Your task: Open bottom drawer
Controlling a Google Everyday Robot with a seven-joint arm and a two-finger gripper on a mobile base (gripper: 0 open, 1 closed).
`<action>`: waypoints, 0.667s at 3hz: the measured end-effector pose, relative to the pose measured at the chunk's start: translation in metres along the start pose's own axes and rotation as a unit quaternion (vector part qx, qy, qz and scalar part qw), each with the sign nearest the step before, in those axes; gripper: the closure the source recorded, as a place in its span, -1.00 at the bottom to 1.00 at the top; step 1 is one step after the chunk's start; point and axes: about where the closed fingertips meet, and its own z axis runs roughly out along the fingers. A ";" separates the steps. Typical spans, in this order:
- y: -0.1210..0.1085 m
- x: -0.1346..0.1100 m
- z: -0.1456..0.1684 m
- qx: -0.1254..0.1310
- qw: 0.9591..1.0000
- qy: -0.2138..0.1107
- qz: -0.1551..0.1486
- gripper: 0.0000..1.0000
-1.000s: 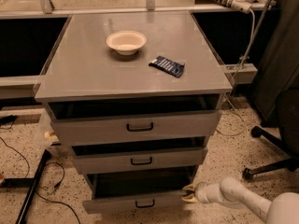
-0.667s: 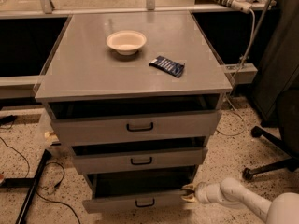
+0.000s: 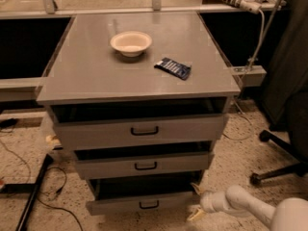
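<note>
Camera view. Bottom drawer: lowest of three grey fronts, partly out, long axis left-right, handle at its centre; inside dark, contents not discernible. End effector: at the drawer front's right end, right of the handle, fingers spread and holding nothing, one above and one below that corner; contact uncertain. Counter: empty bowl mid-rear, blue packet beside it.

One bowl and one blue packet lie on the single desk. Three drawers sit beneath, the bottom drawer lowest. One gripper is at the lower right.
</note>
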 end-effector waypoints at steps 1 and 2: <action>0.010 0.005 -0.001 -0.006 1.000 0.002 0.017 -0.23; 0.009 -0.001 -0.006 -0.006 1.000 0.002 0.017 0.24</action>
